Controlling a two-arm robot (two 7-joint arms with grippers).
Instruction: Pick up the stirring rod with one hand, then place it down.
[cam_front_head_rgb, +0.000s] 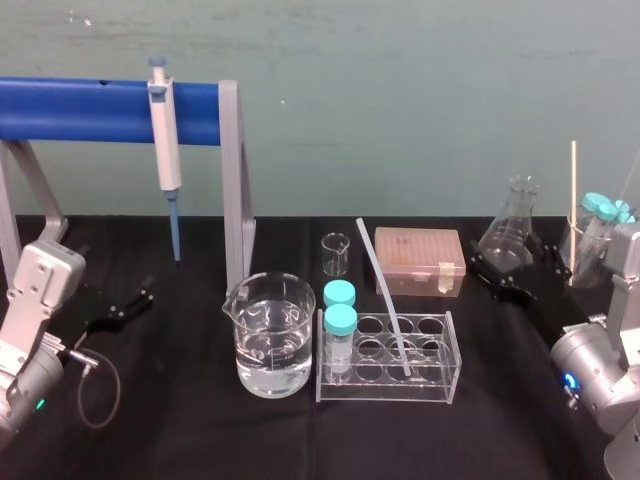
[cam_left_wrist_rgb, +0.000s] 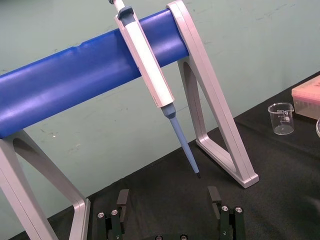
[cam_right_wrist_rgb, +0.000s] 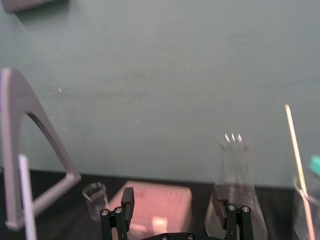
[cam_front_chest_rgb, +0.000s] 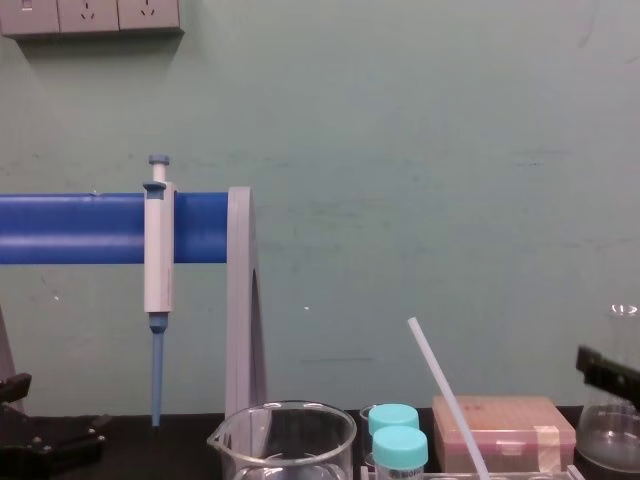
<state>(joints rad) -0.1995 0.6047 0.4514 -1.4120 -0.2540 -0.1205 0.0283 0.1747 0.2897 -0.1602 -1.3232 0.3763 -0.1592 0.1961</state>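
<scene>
Closest in, the left arm (cam_front_head_rgb: 30, 320) sits at 8 o'clock and the right arm (cam_front_head_rgb: 600, 370) at 4 o'clock on the black bench (cam_front_head_rgb: 180, 430). Next, near the middle, stands a big glass beaker (cam_front_head_rgb: 270, 340) with water in it. Just beside it, at its 3 o'clock, is a clear tube rack (cam_front_head_rgb: 360, 390). Two little bottles (cam_front_head_rgb: 340, 320) with teal caps stand in the rack's 9 o'clock end. The stirring rod (cam_front_head_rgb: 385, 300) leans in the rack too. Its low end is down in a hole near the 4 o'clock corner. Its top tips up toward 11 o'clock. It is free of both end effectors.

The left end effector (cam_front_head_rgb: 135, 303) is at 9 o'clock, with its fingers (cam_left_wrist_rgb: 122, 200) wide apart and holding nothing. The right end effector (cam_front_head_rgb: 510, 272) is at 2 o'clock, also spread wide and holding nothing, well apart from the rod.

Farther back, a small glass beaker (cam_front_head_rgb: 336, 255) and a pink box (cam_front_head_rgb: 420, 260) sit side by side at 12 o'clock. A glass flask (cam_front_head_rgb: 510, 225) stands just behind the right end effector. At the very back, from 9 to 11 o'clock, a white-and-blue pipette (cam_front_head_rgb: 165, 140) hangs on a blue bar (cam_front_head_rgb: 80, 110), tip pointing down.
</scene>
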